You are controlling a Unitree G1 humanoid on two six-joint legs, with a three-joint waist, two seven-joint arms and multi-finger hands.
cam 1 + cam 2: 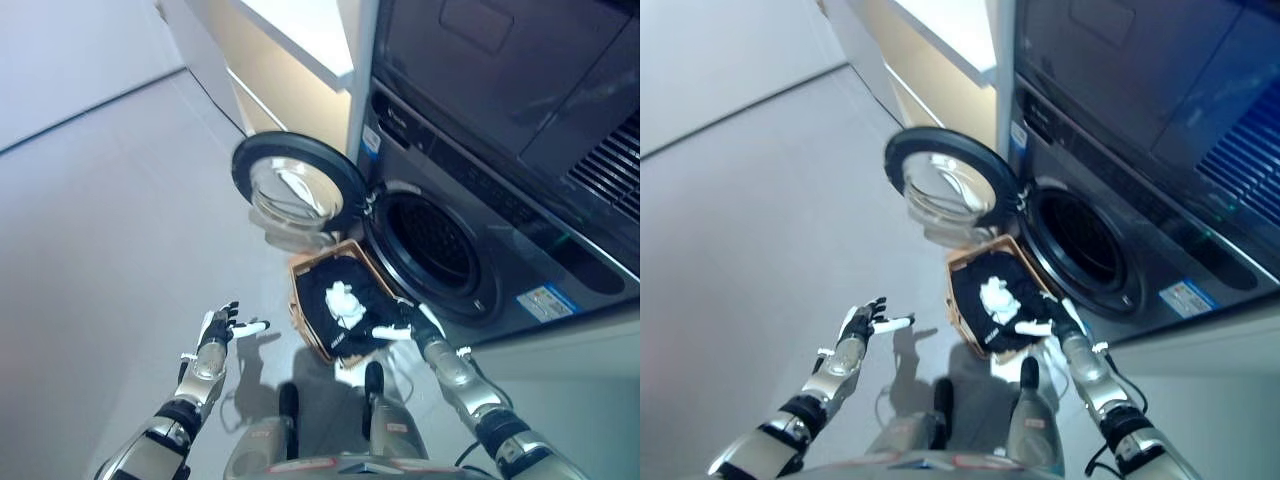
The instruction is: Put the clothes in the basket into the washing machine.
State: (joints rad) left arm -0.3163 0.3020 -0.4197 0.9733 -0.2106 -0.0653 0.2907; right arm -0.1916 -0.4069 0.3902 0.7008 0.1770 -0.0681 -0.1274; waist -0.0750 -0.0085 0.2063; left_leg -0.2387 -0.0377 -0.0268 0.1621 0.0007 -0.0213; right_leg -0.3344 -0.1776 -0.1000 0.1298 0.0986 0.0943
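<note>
A brown basket (300, 300) stands on the floor just in front of the washing machine (520, 250). It holds black clothes (345, 315) with a white piece (343, 299) on top. The machine's round door (295, 185) is swung open to the left, showing the dark drum opening (432, 240). My right hand (408, 325) hovers above the basket's right edge, fingers spread and straight. My left hand (222, 332) hovers open over the floor, well left of the basket and holding nothing.
A second dark appliance (500, 60) sits stacked above the washer. A pale cabinet with a white top (300, 40) stands to the machine's left. Grey floor (110, 220) stretches out to the left.
</note>
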